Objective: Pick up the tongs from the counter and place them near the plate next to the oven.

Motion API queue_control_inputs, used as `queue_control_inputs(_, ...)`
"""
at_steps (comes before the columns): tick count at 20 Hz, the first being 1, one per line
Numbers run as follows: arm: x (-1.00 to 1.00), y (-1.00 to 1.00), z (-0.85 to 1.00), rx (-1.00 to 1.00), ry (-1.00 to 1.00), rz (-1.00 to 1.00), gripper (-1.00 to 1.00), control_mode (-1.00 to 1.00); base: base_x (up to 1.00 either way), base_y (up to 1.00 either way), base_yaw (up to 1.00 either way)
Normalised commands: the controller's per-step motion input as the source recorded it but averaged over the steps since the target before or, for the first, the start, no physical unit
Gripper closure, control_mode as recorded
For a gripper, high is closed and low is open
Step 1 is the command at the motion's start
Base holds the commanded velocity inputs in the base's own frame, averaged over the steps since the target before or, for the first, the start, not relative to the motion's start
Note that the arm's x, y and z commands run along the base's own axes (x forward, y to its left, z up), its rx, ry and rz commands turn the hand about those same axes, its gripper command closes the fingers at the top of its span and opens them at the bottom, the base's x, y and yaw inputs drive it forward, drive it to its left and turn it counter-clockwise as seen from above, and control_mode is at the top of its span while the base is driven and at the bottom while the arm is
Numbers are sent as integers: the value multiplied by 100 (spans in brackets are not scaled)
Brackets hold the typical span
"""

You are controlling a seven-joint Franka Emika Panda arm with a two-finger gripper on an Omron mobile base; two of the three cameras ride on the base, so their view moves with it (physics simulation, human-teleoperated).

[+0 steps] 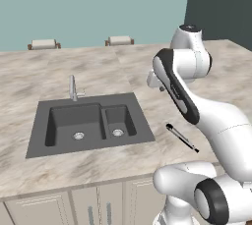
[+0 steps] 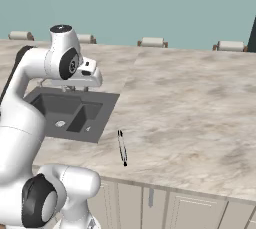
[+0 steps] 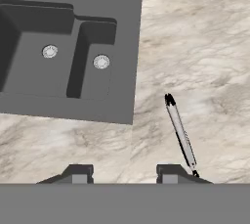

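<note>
Two dark fingertips (image 3: 80,172) of the hand (image 3: 125,174) stand well apart at the bottom of the hand view, with nothing between them and nothing touched; the hand hangs above the marbled table (image 3: 205,47), looking down on it. In the base views the hand (image 1: 155,80) sits high over the table, at the sink's right edge.

Beside it, the tongs (image 3: 180,132) lie flat on the table to the right of the sink (image 3: 63,52), near the front edge, well apart from the fingers. Seen from the left base view the tongs (image 1: 181,137) slant away from the sink (image 1: 88,123), partly beside the white forearm; in the right base view the tongs (image 2: 122,147) lie just right of the sink (image 2: 70,110).

A steel faucet (image 1: 74,89) rises behind the double basin. Along the table's far edge (image 2: 200,93) stand several low chair backs (image 2: 152,42). Bare stone lies between hand and tongs.
</note>
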Motion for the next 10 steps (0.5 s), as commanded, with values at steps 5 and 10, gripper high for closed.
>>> queue_control_inputs(5,0,-11,-8,0,-3,4,-100,-100,0,0,0)
queue_control_inputs(10,0,-42,-24,0,-5,15,-100,-100,0,0,0)
